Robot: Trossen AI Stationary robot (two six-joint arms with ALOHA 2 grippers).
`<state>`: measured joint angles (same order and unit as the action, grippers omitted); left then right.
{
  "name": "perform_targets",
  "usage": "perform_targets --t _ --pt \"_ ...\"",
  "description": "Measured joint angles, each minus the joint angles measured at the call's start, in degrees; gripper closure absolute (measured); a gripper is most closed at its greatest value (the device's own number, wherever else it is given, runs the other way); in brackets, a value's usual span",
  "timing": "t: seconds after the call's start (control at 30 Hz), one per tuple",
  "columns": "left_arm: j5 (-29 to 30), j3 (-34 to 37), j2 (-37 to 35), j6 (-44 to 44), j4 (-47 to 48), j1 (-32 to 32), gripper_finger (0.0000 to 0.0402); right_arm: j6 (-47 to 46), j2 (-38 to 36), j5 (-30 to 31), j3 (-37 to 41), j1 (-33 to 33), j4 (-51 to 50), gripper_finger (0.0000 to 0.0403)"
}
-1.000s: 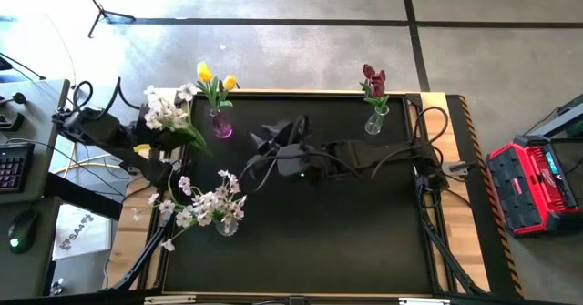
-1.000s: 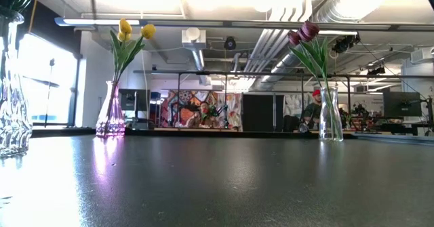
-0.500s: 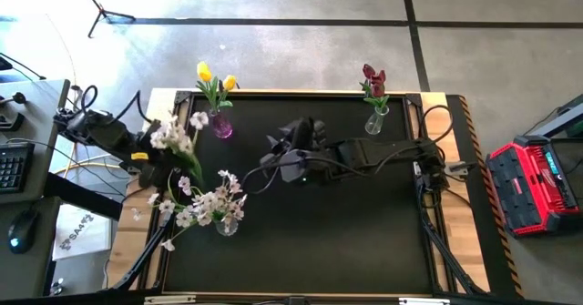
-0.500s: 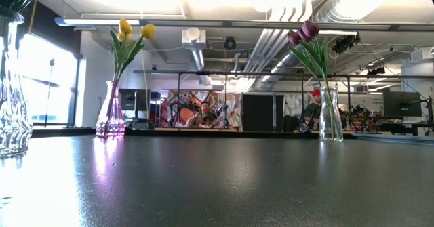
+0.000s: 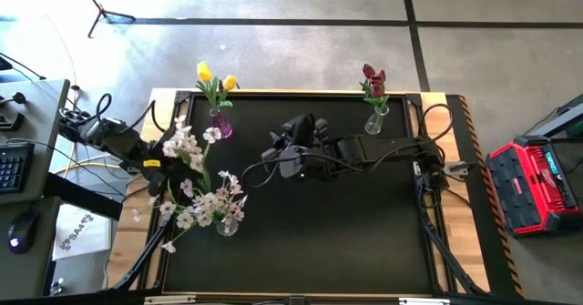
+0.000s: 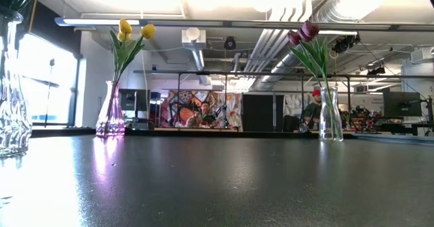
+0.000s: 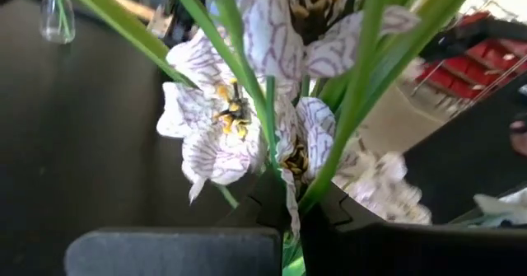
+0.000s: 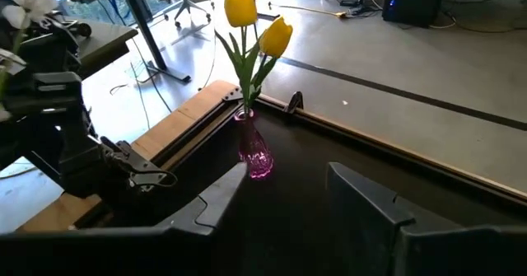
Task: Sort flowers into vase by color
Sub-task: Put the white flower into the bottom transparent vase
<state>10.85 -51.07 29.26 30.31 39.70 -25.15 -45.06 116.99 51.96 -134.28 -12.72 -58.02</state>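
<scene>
- My left tool [image 5: 157,156] is clenched on a spray of white blossoms [image 5: 189,143], gripping its green stems; in the left wrist view the veined white petals [image 7: 216,136] rise straight out from between my dark fingers [image 7: 346,239].
- That tool sits at the table's [image 5: 346,232] left edge, and the spray it holds hangs above the table, between the purple vase [image 5: 221,127] and the clear vase [image 5: 229,223].
- The clear vase stands near the left front of the table and already carries more white blossom sprays [image 5: 205,203].
- The purple vase stands at the far left of the table with two yellow tulips [image 5: 215,76] in it; my right wrist view looks right at them [image 8: 257,29].
- A second clear vase [image 5: 374,121] at the far right holds the dark red tulips [image 5: 373,79].
- My right tool [image 5: 293,139] hovers over the middle of the table, its two fingers [image 8: 216,195] spread apart with nothing between them, released and pointed toward the purple vase.
- In the low view, only the purple vase [image 6: 110,112] and the red-tulip vase [image 6: 330,116] stand fully in sight, well apart from each other.
</scene>
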Motion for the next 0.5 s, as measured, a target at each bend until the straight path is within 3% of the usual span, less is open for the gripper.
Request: perform_targets --t 0.5 --pt "-1.84 -0.02 -3.29 2.78 -1.09 0.00 0.0401 0.02 -0.04 -2.88 -0.01 1.93 0.67 0.0251"
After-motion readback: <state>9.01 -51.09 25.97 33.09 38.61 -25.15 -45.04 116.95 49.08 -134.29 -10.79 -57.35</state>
